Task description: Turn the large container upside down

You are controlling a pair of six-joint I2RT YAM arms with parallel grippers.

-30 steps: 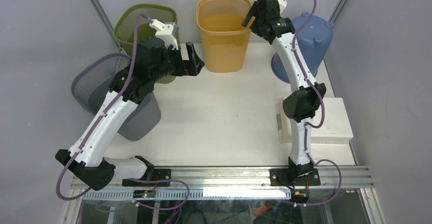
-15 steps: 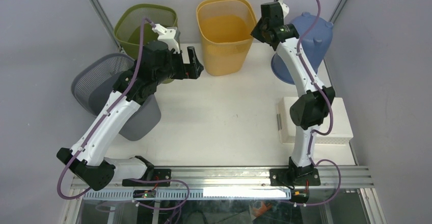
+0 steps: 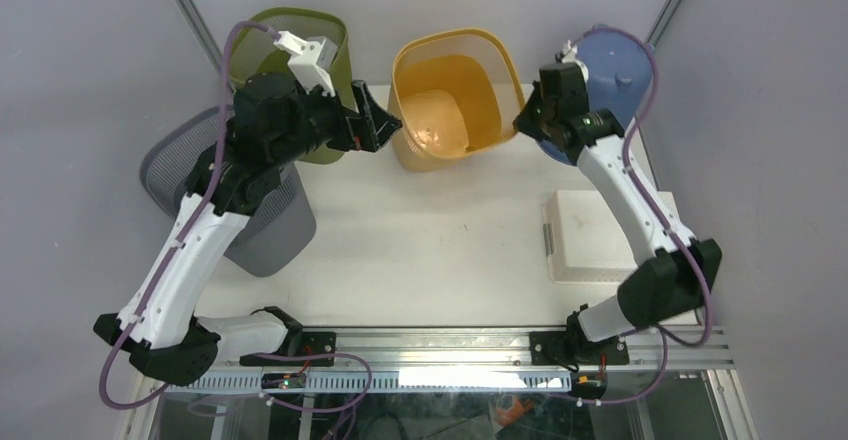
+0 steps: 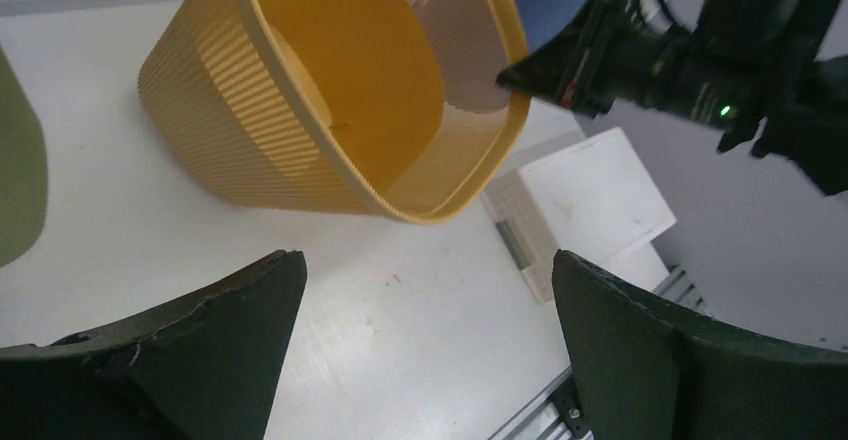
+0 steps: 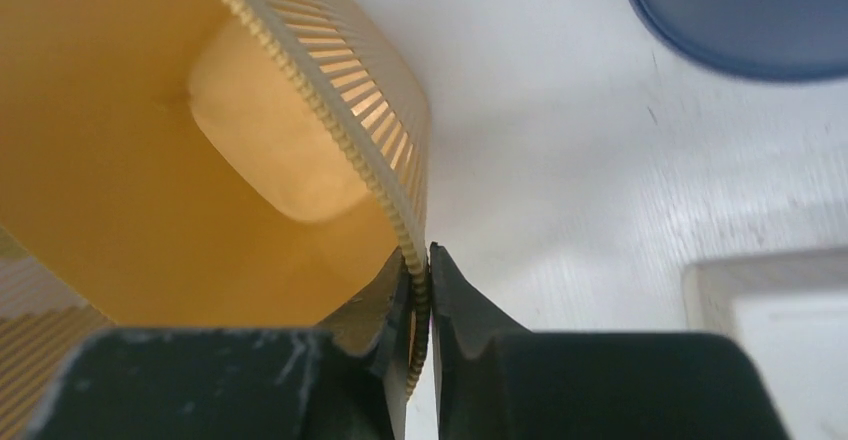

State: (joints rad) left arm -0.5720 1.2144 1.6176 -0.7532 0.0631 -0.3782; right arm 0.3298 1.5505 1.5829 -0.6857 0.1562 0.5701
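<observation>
The large container, a ribbed yellow bin (image 3: 450, 110), is tilted at the back middle of the table with its mouth facing up and toward the front. My right gripper (image 3: 522, 125) is shut on the bin's right rim; in the right wrist view the fingers (image 5: 452, 300) pinch the ribbed rim of the bin (image 5: 150, 110) between them, gripper (image 5: 421, 270). My left gripper (image 3: 385, 125) hovers open just left of the bin, not touching it. In the left wrist view the gripper (image 4: 425, 260) holds nothing, and the bin (image 4: 300, 110) lies ahead above the table.
A green mesh bin (image 3: 320, 40) stands at the back left and a grey mesh bin (image 3: 195, 165) leans at the left edge. A blue container (image 3: 610, 70) sits upside down at the back right. A white box (image 3: 600, 235) lies on the right side.
The right gripper shut on the yellow bin's rim and pulled it down and forward, tilting the bin. The left arm rose a little and stayed open beside the bin.
</observation>
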